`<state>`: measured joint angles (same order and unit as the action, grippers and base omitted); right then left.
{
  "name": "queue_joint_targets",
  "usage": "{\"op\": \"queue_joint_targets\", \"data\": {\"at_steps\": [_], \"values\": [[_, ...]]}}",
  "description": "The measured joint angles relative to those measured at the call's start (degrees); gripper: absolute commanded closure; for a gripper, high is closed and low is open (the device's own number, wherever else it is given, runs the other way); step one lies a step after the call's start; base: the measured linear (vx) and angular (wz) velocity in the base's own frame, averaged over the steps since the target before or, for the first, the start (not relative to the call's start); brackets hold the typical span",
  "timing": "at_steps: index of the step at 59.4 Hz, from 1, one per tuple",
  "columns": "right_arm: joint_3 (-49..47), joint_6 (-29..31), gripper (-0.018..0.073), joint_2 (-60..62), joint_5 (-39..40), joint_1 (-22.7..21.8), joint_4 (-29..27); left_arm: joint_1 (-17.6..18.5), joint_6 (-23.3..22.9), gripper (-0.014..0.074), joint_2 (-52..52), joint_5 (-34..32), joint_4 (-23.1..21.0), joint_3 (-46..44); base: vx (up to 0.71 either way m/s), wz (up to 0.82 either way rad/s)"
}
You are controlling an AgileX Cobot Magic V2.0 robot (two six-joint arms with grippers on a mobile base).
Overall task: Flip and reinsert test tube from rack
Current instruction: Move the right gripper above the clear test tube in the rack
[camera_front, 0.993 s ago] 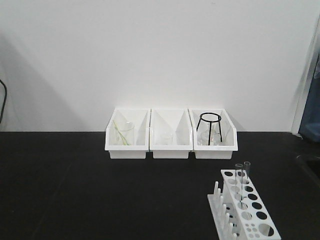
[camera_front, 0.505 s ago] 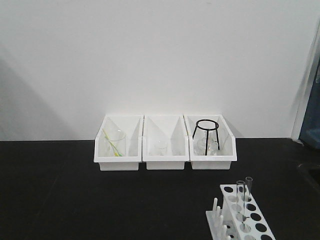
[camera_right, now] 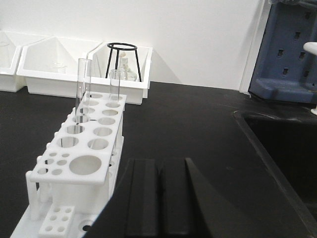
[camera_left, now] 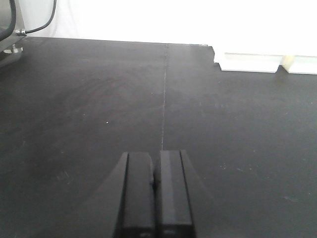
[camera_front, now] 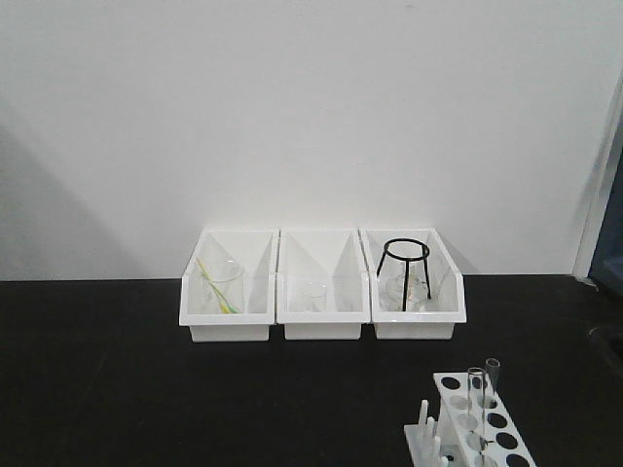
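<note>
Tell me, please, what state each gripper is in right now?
Left gripper: closed, holding nothing.
Right gripper: closed, holding nothing.

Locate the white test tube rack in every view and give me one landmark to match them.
Front view: the rack sits at bottom right, cut off by the lower edge.
Left wrist view: not in it; only the black table and bin bases show.
Right wrist view: the rack stands left of centre, near the camera.
Shared landmark: the black tripod in the rightmost bin, behind the rack in both.
</note>
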<state>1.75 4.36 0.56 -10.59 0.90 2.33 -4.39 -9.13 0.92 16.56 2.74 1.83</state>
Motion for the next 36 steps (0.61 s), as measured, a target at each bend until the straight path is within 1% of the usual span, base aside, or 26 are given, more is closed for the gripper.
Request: {"op": "queue_joint_targets", "data": {"at_steps": [20, 23, 30, 36], "values": [[0.0, 0.2, 0.0571, 0.0, 0.0, 0.0, 0.1, 0.0, 0.0, 0.0603, 0.0, 0.0, 0.0, 0.0, 0.0, 0.0], [0.0, 1.0, 0.0571, 0.0, 0.0, 0.0, 1.4, 0.0, 0.0, 0.0603, 0.0, 0.0, 0.0, 0.0, 0.0, 0.0], [0.0, 4.3, 0.0571, 0.0, 0.9, 0.0, 6.7, 0.0, 0.0, 0.0603, 0.0, 0.0, 0.0, 0.0, 0.0, 0.0], [0.0, 5.0, 0.0571, 0.0, 1.8, 0.0, 7.8, 0.0, 0.0, 0.0603, 0.0, 0.0, 0.0, 0.0, 0.0, 0.0]]}}
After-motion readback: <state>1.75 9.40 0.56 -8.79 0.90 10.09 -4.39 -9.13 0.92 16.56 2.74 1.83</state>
